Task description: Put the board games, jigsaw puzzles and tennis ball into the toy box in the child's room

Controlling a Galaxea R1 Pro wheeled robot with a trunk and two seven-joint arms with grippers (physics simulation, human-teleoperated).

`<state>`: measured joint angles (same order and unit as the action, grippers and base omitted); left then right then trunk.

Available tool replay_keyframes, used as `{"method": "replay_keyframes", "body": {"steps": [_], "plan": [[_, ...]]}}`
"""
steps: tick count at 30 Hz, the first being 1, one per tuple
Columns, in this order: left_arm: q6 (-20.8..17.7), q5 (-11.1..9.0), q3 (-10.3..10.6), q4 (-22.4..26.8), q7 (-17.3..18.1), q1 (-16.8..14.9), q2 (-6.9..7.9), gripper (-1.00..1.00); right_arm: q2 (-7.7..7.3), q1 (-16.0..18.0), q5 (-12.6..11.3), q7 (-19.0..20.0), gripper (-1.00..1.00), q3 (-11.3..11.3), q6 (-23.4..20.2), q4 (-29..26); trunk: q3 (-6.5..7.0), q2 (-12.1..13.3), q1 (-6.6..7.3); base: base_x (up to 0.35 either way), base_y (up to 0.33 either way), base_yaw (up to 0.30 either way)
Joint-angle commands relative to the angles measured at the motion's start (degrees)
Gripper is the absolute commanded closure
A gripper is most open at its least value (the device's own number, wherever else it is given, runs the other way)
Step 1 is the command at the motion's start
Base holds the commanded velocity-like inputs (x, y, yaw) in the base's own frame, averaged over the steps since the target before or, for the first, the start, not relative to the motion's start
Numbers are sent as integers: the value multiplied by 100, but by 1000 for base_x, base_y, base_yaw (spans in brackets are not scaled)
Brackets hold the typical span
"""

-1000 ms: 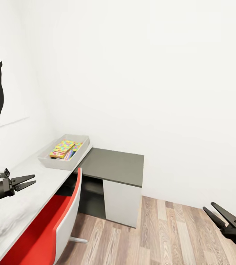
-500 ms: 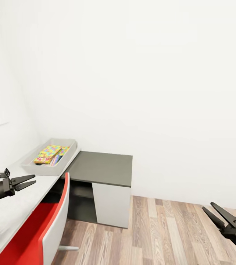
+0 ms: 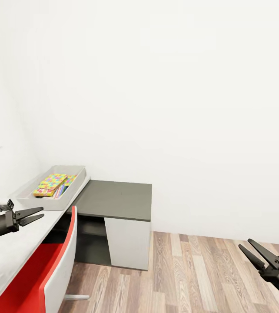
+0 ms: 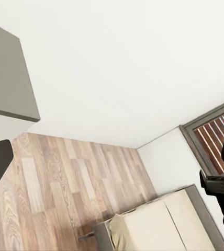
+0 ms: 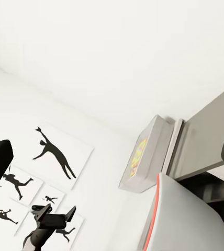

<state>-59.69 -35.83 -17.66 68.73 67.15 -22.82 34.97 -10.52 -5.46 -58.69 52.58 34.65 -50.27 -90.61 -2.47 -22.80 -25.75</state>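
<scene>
The box (image 3: 48,198) with puzzles (image 3: 50,182) sits at the counter's (image 3: 13,248) far end. Both hands, left (image 3: 36,214) and right (image 3: 249,251), are a little open and hold nothing.

Toy box (image 3: 76,174) light grey, at 9 o'clock; jigsaw puzzles (image 3: 50,182) inside patterned yellow, pink, green, blue. Table (image 3: 9,248) pale grey; cabinet (image 3: 115,200) top dark grey, side white. Chair (image 3: 48,274) red with white shell. Floor (image 3: 200,274) brown wood-plank. Posters (image 5: 54,157) white with black silhouettes.

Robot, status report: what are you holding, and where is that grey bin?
Both end effectors, left and right, open, empty. Shallow grey toy box on the light grey desk, colourful puzzle slabs inside.
</scene>
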Motion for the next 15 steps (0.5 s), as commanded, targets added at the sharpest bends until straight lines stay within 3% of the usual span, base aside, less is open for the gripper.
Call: {"method": "replay_keyframes", "body": {"steps": [1, 9, 15], "plan": [[-31, 0, 8, 0, 15, -5, 1, -100, -2, 1, -14, 1, -100, 1, -27, -4, -12, -12, -4, -53, 0, -12], [-31, 4, 48, 0, 13, -4, -4, -100, 0, 1, -11, 1, -100, -3, -26, -8, -11, -12, -4, -198, 0, -4], [-31, 5, 57, 7, 13, -4, -7, -100, -1, 1, -11, -2, -100, -15, -26, -9, -11, -12, -4, -92, 1, -2]]}}
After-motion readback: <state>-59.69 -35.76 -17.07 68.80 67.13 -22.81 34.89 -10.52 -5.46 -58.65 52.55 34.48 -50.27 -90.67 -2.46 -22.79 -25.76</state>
